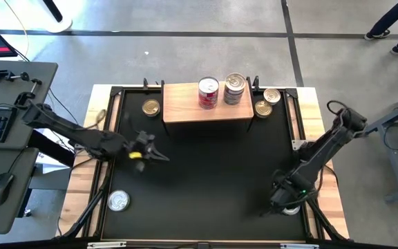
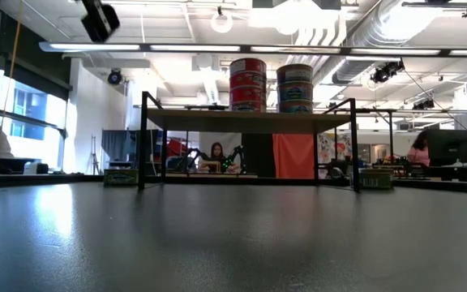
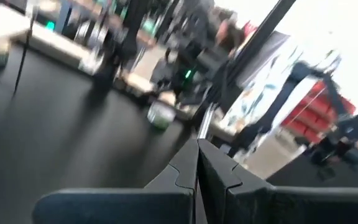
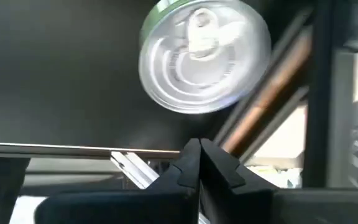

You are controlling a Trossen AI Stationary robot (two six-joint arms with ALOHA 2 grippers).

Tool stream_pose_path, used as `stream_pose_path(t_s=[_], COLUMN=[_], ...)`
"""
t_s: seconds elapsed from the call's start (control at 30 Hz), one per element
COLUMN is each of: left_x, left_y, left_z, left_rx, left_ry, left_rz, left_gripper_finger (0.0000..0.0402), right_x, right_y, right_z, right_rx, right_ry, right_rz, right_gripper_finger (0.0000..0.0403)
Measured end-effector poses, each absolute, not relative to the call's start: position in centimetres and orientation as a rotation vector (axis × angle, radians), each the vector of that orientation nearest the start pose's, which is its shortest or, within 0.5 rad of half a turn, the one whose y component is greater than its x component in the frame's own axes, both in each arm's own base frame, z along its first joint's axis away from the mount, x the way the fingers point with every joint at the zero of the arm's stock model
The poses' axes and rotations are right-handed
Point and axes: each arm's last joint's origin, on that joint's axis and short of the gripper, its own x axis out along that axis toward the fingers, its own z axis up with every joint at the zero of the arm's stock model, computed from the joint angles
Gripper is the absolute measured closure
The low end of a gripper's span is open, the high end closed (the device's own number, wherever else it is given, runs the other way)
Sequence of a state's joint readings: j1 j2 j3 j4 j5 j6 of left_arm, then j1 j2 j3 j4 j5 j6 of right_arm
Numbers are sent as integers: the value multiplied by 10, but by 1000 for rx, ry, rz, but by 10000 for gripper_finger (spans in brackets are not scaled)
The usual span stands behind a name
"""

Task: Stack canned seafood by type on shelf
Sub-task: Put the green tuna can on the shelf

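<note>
- Right gripper (image 4: pixel 199 144): fingers pressed together, empty, just beside the green-rimmed can (image 4: pixel 204 56).
- Recommendation: spread fingers, straddle can's rim, then close.
- Left gripper (image 3: pixel 197 146): closed, moving.

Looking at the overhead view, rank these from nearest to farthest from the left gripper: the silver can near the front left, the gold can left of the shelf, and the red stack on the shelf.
Measured from the left gripper:
1. Gold can, on the mat left of the shelf, and silver can, front left: too close to call.
2. Red stack, on the shelf, farthest.

Red can stack (image 2: pixel 248 83), bluish can stack (image 2: pixel 295 88) side by side atop shelf (image 2: pixel 250 120).
</note>
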State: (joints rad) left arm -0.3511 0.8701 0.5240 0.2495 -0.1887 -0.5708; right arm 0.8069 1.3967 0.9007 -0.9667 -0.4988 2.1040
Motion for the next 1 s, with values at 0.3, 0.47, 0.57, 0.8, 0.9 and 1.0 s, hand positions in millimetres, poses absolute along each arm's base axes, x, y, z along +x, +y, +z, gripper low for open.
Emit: stream_pose_path(t_s=[0.3, 0.47, 0.57, 0.8, 0.9, 1.0], left_x=[230, 244, 251, 275, 283, 290], left_y=[-79, -91, -100, -120, -124, -127], left_z=[204, 180, 173, 171, 166, 159], left_rx=[-499, -489, -459, -307, -247, -200], left_ry=[428, 475, 489, 503, 517, 535], left_rz=[-41, -77, -100, -148, -155, -158], left_gripper_finger=[401, 402, 401, 401, 402, 402], right_x=[146, 148, 153, 196, 219, 246], right_y=[171, 174, 178, 183, 181, 175], right_z=[165, 157, 152, 158, 161, 161], right_rx=[1057, 1031, 1056, 1117, 1096, 1070], right_ry=[1811, 1828, 1840, 1597, 1521, 1421], right_rz=[-1061, -1085, -1079, -1011, -973, -957], right_gripper_finger=[403, 403, 403, 403, 403, 403])
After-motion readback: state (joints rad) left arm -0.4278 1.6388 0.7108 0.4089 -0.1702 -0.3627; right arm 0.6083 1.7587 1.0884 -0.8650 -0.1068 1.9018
